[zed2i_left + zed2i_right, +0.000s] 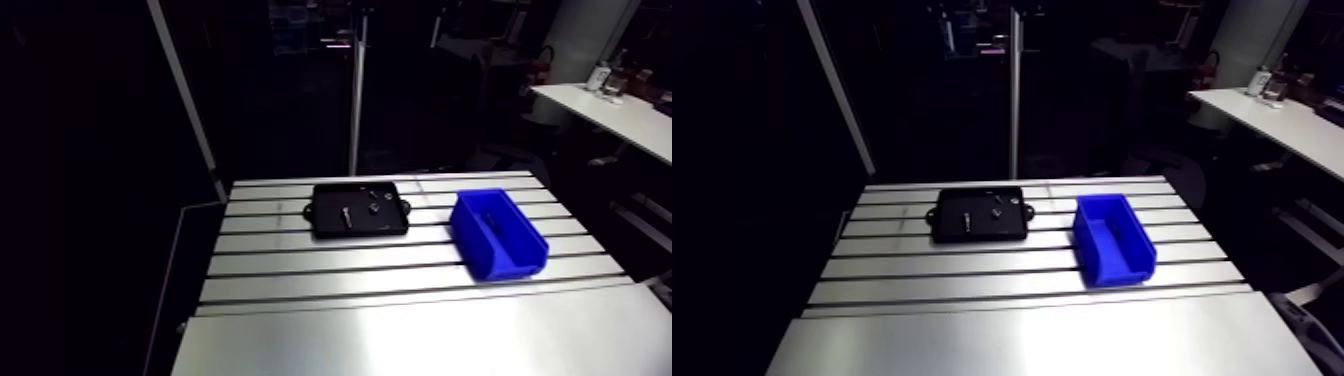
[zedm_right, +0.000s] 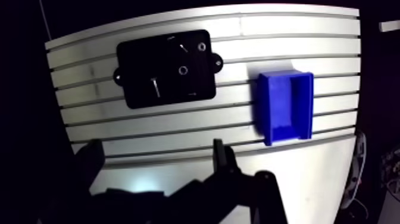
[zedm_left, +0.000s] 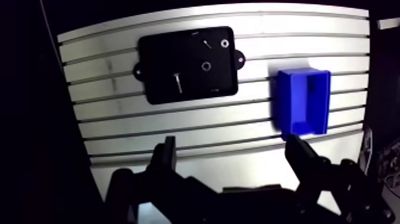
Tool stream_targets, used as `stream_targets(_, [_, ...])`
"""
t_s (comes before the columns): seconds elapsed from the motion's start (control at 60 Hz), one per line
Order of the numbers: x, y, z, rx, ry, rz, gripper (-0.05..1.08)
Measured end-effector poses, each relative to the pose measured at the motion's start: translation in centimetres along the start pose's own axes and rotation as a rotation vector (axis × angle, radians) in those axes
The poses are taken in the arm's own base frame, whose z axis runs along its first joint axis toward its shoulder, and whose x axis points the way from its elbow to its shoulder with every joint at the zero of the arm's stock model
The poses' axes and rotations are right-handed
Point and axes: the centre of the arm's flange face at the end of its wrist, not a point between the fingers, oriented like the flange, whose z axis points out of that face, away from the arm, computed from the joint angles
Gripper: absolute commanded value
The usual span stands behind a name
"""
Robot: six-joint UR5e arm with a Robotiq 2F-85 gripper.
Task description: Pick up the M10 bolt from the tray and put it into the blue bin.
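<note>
Claw (image 3: 232, 146) gapes empty; bolt (image 3: 177, 82) lies well ahead in tray (image 3: 156, 58).

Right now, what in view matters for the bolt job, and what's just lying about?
Job: larger bolt, black tray, blue bin, claw (open, empty).
Lying about, all in the tray: ring part by the corner, ring part mid-tray, small thin fastener.

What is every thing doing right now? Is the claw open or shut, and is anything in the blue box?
gripper: open, holding nothing, above the table.
black tray: flat on the table, small parts inside.
bolt: lying in the tray, not picked up yet.
rings: lying loose in the tray.
blue bin: upright, open top, beside the tray; nothing clearly inside.
</note>
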Motion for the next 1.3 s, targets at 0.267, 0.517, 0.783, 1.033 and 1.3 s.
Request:
stream_targets(0.267, [1.3,-1.4,3.3,0.000,0.008,-0.036,0.01])
stream_targets(0.517, [2.0,-4.0,7.2,0.002,0.020,-0.092,0.01])
stream_targets(0.783, [2.4,-5.8,10.8,0.001,0.012,-0.152,0.01])
stream_targets(1.033, [2.6,-6.2,14.0,0.001,-0.014,-0.162,0.01])
stream_targets(1.3, [2.4,-6.3,17.5,0.003,-0.046,-0.166,0.01])
